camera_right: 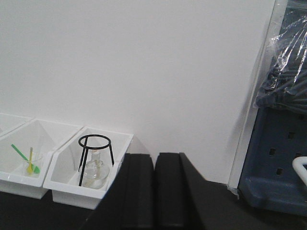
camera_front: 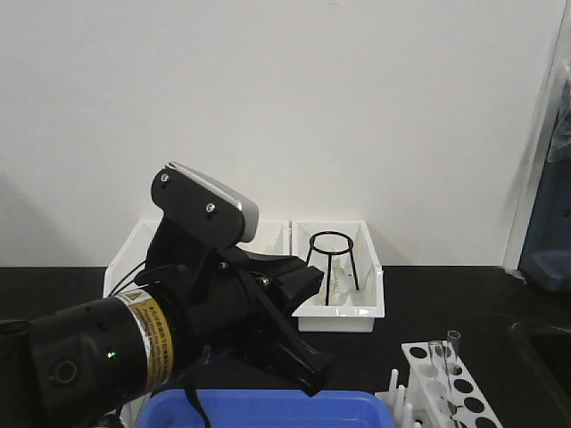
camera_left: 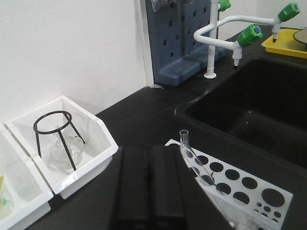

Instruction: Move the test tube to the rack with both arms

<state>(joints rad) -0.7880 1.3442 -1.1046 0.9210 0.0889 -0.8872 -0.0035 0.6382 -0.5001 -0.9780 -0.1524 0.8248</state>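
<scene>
While the left gripper [camera_left: 152,149] and right gripper [camera_right: 154,155] had their fingers together, empty, the test tube [camera_left: 192,155] stood tilted in a hole of the rack [camera_left: 242,199], lower right of the left wrist view.

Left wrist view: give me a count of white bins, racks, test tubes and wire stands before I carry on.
White bins: 2
Rack: 1
Test tube: 1
Wire stand: 1
Total: 5
</scene>
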